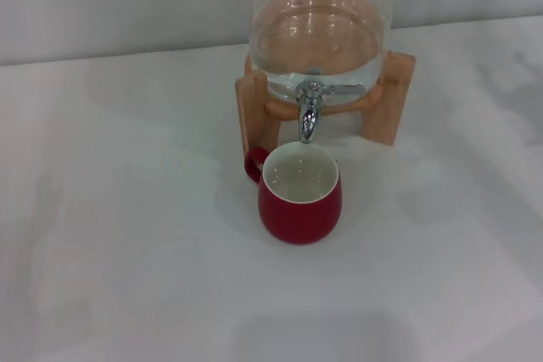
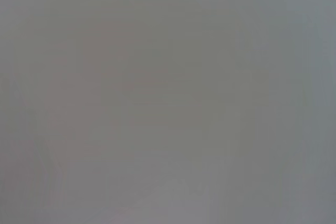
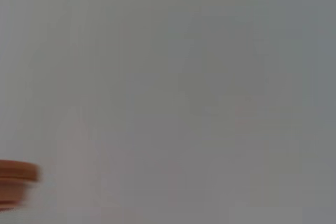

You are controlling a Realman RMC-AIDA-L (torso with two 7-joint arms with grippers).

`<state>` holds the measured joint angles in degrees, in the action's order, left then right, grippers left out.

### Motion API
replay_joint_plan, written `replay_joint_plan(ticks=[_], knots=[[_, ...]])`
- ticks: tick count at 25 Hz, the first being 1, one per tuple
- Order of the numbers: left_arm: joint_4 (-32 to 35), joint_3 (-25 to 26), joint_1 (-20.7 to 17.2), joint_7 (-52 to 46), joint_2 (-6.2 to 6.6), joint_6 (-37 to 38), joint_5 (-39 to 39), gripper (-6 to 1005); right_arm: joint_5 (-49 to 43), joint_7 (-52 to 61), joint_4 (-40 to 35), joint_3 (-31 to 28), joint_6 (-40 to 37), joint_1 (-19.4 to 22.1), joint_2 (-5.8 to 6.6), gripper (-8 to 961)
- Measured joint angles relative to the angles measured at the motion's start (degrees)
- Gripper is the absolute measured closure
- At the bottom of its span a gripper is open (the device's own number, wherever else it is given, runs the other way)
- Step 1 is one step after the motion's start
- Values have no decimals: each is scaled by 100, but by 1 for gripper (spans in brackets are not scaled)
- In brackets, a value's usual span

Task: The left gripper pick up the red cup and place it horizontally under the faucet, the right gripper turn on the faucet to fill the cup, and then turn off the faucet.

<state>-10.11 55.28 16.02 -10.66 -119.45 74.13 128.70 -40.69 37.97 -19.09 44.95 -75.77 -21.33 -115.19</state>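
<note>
Cup (image 1: pixel 299 197) sits upright on the white table (image 1: pixel 127 235), right under the tap (image 1: pixel 310 112) of the glass dispenser (image 1: pixel 321 31) on its wooden stand (image 1: pixel 254 112), handle toward our left. We see neither gripper anywhere, but both are open. Right wrist view only catches a blurry bit of wood (image 3: pixel 16 184).

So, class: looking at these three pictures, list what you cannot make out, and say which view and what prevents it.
- Glass dispenser: its top is cut off by the head view's upper edge.
- Red cup under the faucet: whether it holds water is too faint to tell in the head view.
- Both claws: not in any view.
- Left wrist view: only blank grey.
- Right wrist view: a blurred wooden piece, cut off by the edge.
</note>
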Motion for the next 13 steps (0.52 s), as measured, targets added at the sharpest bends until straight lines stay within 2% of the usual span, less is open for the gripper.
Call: replay_joint_plan(ticks=[4,9,13], knots=[[-23,0,21,2,-7,-9,-198,123,665,-797,206,6,31,-87,-5,173],[-64,0,28,108,-28,-12,-373,121,1049,-1191,279,-23,218,-164,-4,174],[-237,0,23,424,-43,-31,-475,121,1160,-1239,238,0,769,-188,22,174]])
